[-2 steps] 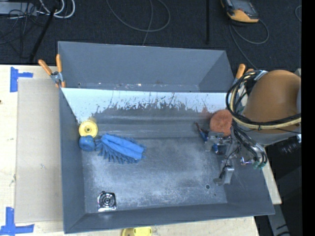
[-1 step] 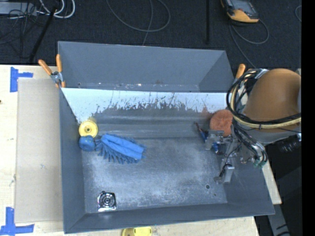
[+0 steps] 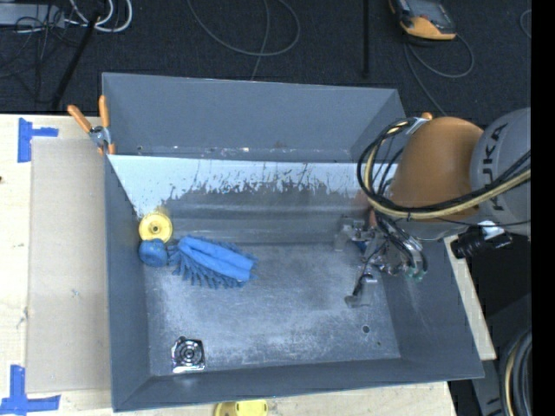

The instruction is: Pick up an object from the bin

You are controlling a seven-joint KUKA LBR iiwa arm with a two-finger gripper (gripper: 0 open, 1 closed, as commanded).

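Grey metal bin, sloped walls, floor scuffed, scratched pale toward the back wall. Gripper sits low on the right side of the floor, close to the right wall. Its fingers are spread apart over bare metal. Orange wrist cover and looped arm cables overhang the bin's right rim.

Loose things all lie on the left, well apart from the gripper. Yellow round piece against the left wall, toward the back. Small blue rounded piece just in front of it, touching or nearly so. Blue brush lies aslant beside the blue piece, bristles on its front side. Small silvery square item alone in the front-left corner, at the foot of the front wall.

Wide open floor between brush and gripper. Bin stands on a pale tabletop. Behind it, dark floor strewn with loose cords.
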